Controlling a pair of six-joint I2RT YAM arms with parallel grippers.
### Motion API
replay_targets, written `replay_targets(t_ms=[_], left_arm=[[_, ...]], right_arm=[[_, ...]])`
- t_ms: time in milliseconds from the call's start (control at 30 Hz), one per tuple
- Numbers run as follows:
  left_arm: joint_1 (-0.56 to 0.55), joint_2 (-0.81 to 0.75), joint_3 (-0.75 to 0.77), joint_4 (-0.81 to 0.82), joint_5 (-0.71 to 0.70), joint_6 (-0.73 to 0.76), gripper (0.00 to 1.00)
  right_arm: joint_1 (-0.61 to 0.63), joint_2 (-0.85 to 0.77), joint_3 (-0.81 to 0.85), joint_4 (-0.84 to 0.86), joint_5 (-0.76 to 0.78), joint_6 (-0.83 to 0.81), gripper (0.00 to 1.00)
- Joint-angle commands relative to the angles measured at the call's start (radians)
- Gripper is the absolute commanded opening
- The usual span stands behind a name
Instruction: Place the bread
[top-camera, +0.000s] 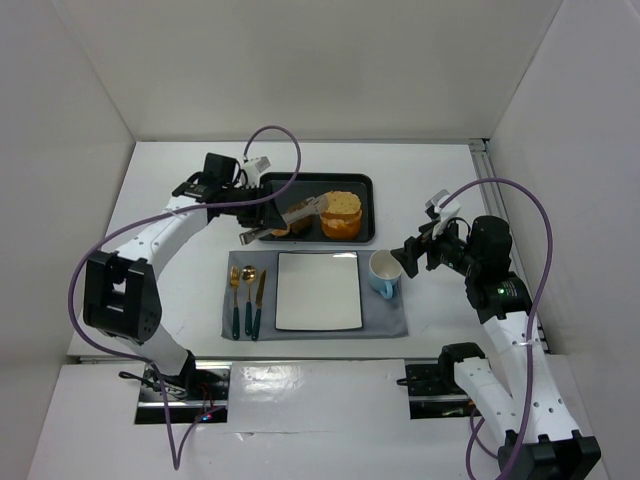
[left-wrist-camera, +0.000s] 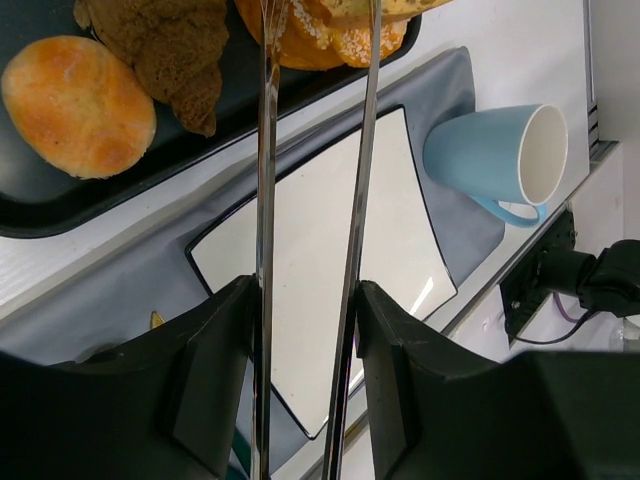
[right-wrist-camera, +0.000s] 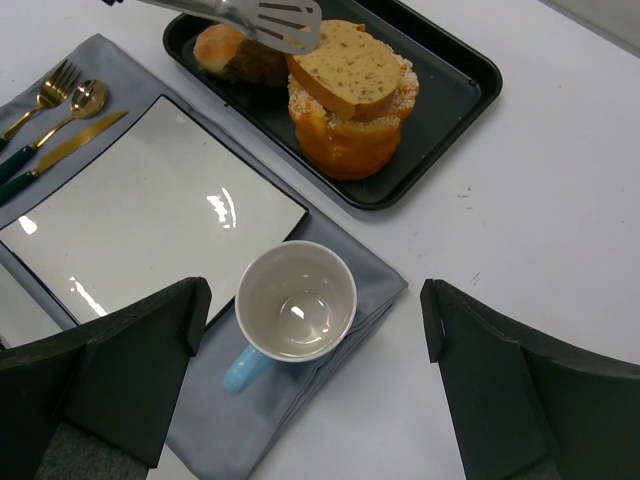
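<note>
The white arms (top-camera: 165, 232) have black joints (top-camera: 120, 295) and purple cables (top-camera: 548, 240).

Worktop (top-camera: 430, 185): white and matte, lying flat and filling the base of the enclosure.
Back wall (top-camera: 320, 70): plain white panel, standing along the far edge and meeting the worktop in a straight seam.
Left wall (top-camera: 50, 150) and right wall (top-camera: 590, 110): matching white panels, closing in both sides and appearing to lean outward in the top view.
Metal rail (top-camera: 483, 158): silver, running along the worktop's right edge at the foot of the right wall.
Near ledge (top-camera: 320, 420): white board, lying across the front.
Light: falling evenly and diffusely from above, casting only soft, faint shadows.
</note>
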Motion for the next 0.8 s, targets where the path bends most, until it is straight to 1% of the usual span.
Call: replay_targets(t_ms=[0, 133, 267, 300, 333, 567, 600, 767], left_arm=[[-0.005, 0.006, 0.013, 0.019, 0.054, -0.003, 0.57], [-0.005, 0.015, 0.013, 0.019, 0.054, -0.003, 0.57], [-0.005, 0.027, 0.013, 0.019, 0.098, -0.003, 0.45], [-0.005, 0.038, 0.013, 0.019, 0.109, -0.013, 0.42], [-0.005, 0.038, 0.013, 0.019, 0.109, -0.013, 0.34], [0.015, 0.049, 0.013, 0.019, 0.133, -0.022, 0.11], [0.015, 0.036, 0.013, 0.032, 0.133, -0.022, 0.0], [0.057, -0.036, -0.016, 0.051, 0.162, -0.049, 0.0]], right_arm=[[0.003, -0.022, 0.038, 0.0, -0.003, -0.011, 1.0], [0.003, -0.023, 0.038, 0.0, -0.003, -0.011, 1.0], [0.003, -0.023, 0.038, 0.0, -0.003, -0.011, 1.0], [0.003, -0.023, 0.038, 0.0, -0.003, -0.011, 1.0], [0.003, -0.023, 0.038, 0.0, -0.003, -0.011, 1.0], [0.003, -0.032, 0.029, 0.0, -0.003, -0.011, 1.0], [0.003, -0.032, 0.029, 0.0, -0.003, -0.011, 1.0], [0.003, -0.032, 0.029, 0.0, -0.003, -0.011, 1.0]])
